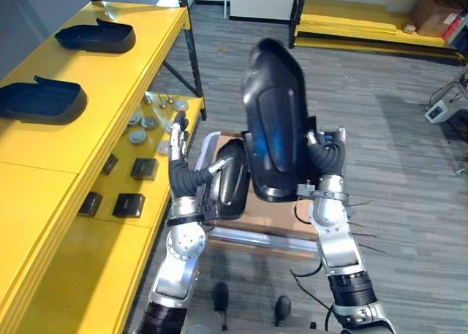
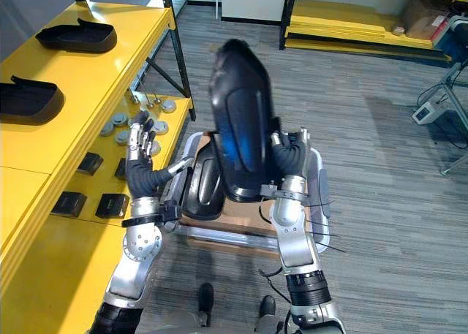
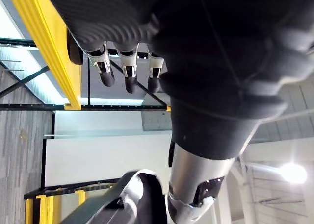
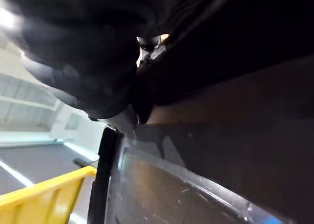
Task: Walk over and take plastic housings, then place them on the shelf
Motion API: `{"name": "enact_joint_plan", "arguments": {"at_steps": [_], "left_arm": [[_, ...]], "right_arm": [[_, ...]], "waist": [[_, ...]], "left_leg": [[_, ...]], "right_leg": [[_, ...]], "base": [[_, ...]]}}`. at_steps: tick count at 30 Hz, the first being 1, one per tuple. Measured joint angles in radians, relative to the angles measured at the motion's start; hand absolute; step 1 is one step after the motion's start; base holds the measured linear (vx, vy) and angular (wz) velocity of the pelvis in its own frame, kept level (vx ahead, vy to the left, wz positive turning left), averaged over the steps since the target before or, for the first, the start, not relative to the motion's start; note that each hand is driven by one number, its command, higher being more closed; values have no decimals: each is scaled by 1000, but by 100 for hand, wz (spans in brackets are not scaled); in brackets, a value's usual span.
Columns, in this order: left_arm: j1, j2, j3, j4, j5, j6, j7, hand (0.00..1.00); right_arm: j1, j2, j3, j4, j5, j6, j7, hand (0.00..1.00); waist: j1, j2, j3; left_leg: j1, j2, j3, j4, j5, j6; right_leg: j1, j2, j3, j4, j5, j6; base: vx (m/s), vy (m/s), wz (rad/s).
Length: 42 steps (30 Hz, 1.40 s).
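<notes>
A big black plastic housing (image 1: 274, 122) is raised at the centre, against the right hand (image 1: 327, 157) at its 4 o'clock. Those fingers are gripping it. The left hand (image 1: 183, 169), at 8 o'clock, has its fingers (image 1: 178, 133) straight, holding nothing. A second housing (image 1: 232, 179) lies below on a cardboard box (image 1: 281, 217). At 10 o'clock the yellow shelf (image 1: 44, 158) carries a near housing (image 1: 40, 100) and a far housing (image 1: 96, 36).

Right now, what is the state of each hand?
Left hand: open, holding nothing.
Right hand: closed, gripping the raised glossy black plastic housing.
</notes>
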Motion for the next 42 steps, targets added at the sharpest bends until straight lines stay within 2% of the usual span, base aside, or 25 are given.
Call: {"name": "enact_joint_plan", "arguments": {"at_steps": [3,6,10,11,19,20,23,27,30,35,38,42], "left_arm": [[-5,0,-16,39,1,18,21,0],[-6,-6,-23,86,19,46,52,0],[-25,-13,-23,122,19,64,63,0],[-27,-13,-24,129,19,64,63,100],[-34,-10,-48,169,-67,73,81,100],[-34,-9,-49,173,-78,73,81,100],[-33,-7,-51,178,-96,73,81,100],[-30,18,-61,177,-103,72,63,100],[-9,22,-52,175,-101,73,50,100],[38,20,-29,163,-94,73,24,100],[67,19,-7,144,-91,73,-7,100],[126,19,57,112,-93,72,-32,100]], "right_arm": [[0,10,45,-32,2,-1,0,100],[0,25,88,-40,11,-21,0,100],[0,27,111,-41,37,-21,-2,100],[0,27,118,-41,39,-21,-3,100],[0,26,184,-73,58,-22,-3,100],[0,26,187,-73,58,-22,-3,0],[0,26,192,-73,83,-26,-1,0],[0,16,190,-73,178,-60,12,0],[2,-17,179,-73,238,-91,54,0],[6,-46,149,-76,300,-112,110,0],[15,-62,89,-114,375,-126,135,0],[68,-65,-61,-197,516,-180,156,0]], "waist": [[0,-4,-3],[-1,-14,-18],[-1,-21,-32],[-1,-21,-35],[-3,-22,-46],[-3,-22,-48],[-2,-22,-67],[-2,-21,-76],[-3,-22,-81],[-2,-22,-86],[-1,-22,-86],[-3,-23,-87]], "left_leg": [[0,1,4,3,0,0],[0,1,16,6,0,0],[0,1,22,6,0,0],[1,1,22,5,0,0],[8,2,24,-1,0,0],[8,2,24,-1,0,0],[7,1,24,-1,0,0],[8,2,24,-1,0,0],[10,1,23,-1,1,0],[21,1,22,-1,1,0],[25,1,22,-1,0,0],[25,2,23,-1,-4,-6]], "right_leg": [[-3,1,4,2,1,-1],[-9,1,14,5,2,-1],[-10,1,21,6,2,-1],[-10,0,21,6,2,-1],[-10,1,26,11,-1,-6],[-10,1,27,11,-1,-6],[-10,0,26,10,-1,-6],[-9,1,26,10,-1,-5],[-7,1,26,11,1,-2],[4,1,23,12,0,-3],[8,0,23,13,-6,-10],[8,0,22,15,-7,-9]], "base": [[8,2,-4],[23,4,-8],[4,0,-1],[-4,3,-5],[-10,2,-2],[0,0,0],[0,0,0],[0,0,0],[0,0,0],[0,0,0],[0,0,0],[0,0,0]]}}
